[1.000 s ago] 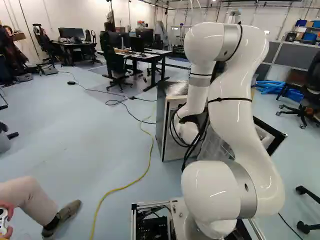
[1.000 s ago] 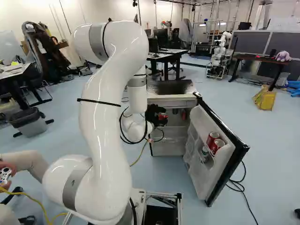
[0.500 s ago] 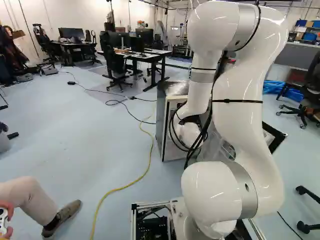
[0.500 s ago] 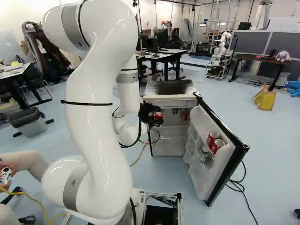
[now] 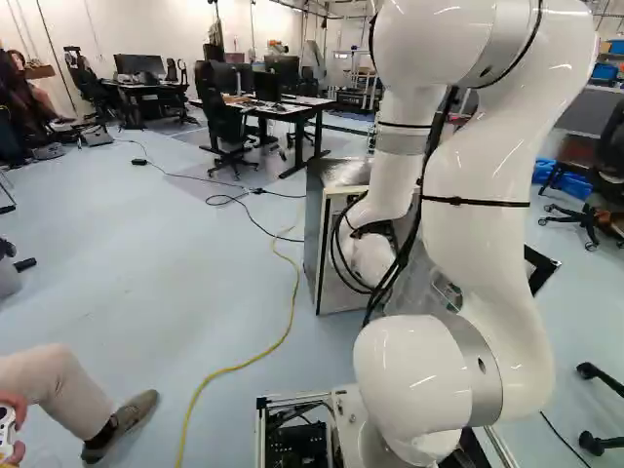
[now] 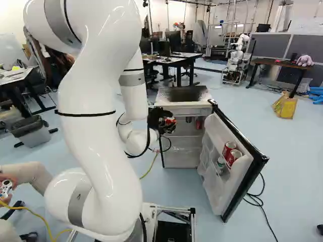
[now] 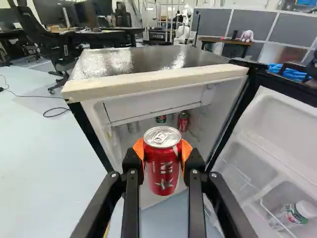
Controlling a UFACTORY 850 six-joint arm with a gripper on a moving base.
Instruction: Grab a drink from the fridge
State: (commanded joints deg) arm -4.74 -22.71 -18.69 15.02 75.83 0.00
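gripper (image 7: 162,148): narrowed onto one red can, orange pads (image 7: 139,148) pressing from both sides
red can (image 7: 162,166): upright between the pads, lid above them, ahead of the fridge opening; likely the drink wanted
step: looks like drawing the can back out; grab seems done, clearing the fridge is the job
grip: hold snug, no harder; thin wall could dent
path: back straight toward the base, can level, slow; turn only once well clear
door (image 7: 277,136): open, on the gripper's robot-right side; swinging that way early could knock it
fridge (image 7: 158,83): ahead of the gripper, top edge above the opening; don't lift while near it
cables (image 5: 343,255): looped at the wrist; watch for snags on the fridge

count, gripper: 1
count, can in gripper: 1
count, bottle (image 7: 297,213): 1, in the door shelf, robot-right of the gripper
count, door cans (image 6: 233,157): 2, red, beside that bottle
count, fridge: 1, door 1
count, inside cans (image 7: 183,122): 2 visible, beyond the held can; clear item beside them, can't tell what
count, cans in all: 5 visible
count, yellow bag (image 6: 285,107): 1, beyond the door, robot-right
count, another robot (image 6: 236,60): 1, far beyond the fridge
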